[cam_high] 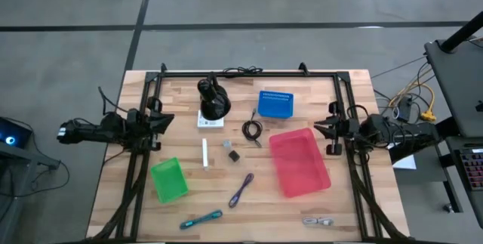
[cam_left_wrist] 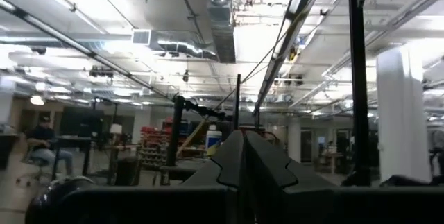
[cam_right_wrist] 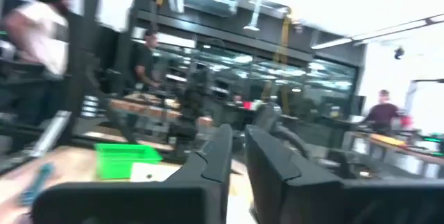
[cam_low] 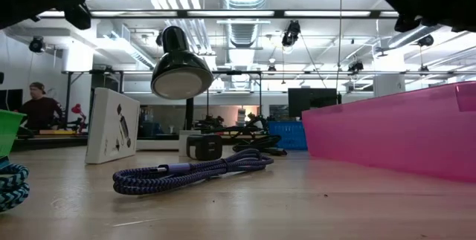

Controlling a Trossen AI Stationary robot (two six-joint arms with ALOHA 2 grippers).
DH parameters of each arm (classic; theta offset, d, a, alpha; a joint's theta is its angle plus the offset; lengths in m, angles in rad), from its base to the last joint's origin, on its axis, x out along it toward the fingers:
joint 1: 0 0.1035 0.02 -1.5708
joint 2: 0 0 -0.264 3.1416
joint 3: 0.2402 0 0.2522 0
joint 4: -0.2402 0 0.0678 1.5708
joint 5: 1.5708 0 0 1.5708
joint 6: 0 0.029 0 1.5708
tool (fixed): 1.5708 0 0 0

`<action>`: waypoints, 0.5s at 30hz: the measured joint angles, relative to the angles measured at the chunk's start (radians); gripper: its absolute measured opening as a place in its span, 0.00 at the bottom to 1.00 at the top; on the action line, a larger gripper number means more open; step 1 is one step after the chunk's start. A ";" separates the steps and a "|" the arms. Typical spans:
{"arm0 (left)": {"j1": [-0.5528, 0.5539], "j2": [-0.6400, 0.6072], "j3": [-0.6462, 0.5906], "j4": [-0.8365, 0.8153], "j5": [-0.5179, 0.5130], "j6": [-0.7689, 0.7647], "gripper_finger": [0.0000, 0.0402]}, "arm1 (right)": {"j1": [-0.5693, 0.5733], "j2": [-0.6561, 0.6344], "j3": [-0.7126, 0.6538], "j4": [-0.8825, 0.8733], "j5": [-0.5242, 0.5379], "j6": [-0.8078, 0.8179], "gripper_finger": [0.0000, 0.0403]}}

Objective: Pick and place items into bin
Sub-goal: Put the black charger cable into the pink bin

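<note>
Two bins, green [cam_high: 167, 180] and pink [cam_high: 275, 104], flank scattered items; left hand [cam_high: 167, 121] clenched, right hand [cam_high: 323, 129] slightly parted.

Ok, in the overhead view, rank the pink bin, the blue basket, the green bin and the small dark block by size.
Largest to smallest:
1. pink bin
2. green bin and blue basket: they look alike, so no ranking
3. small dark block
</note>
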 joint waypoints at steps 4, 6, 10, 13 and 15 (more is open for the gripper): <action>0.000 0.078 0.028 0.014 -0.065 0.055 0.02 | 0.000 0.060 0.000 0.064 0.111 -0.057 0.22; 0.000 0.128 0.046 0.026 -0.092 0.083 0.07 | 0.000 0.084 0.005 0.077 0.143 -0.076 0.28; 0.000 0.206 0.080 0.031 -0.092 0.088 0.21 | 0.000 0.129 0.036 0.082 0.145 -0.077 0.40; 0.000 0.255 0.108 0.031 -0.073 0.084 0.31 | 0.000 0.171 0.063 0.082 0.145 -0.012 0.46; 0.000 0.284 0.126 0.035 -0.067 0.066 0.35 | 0.000 0.205 0.084 0.082 0.144 0.025 0.48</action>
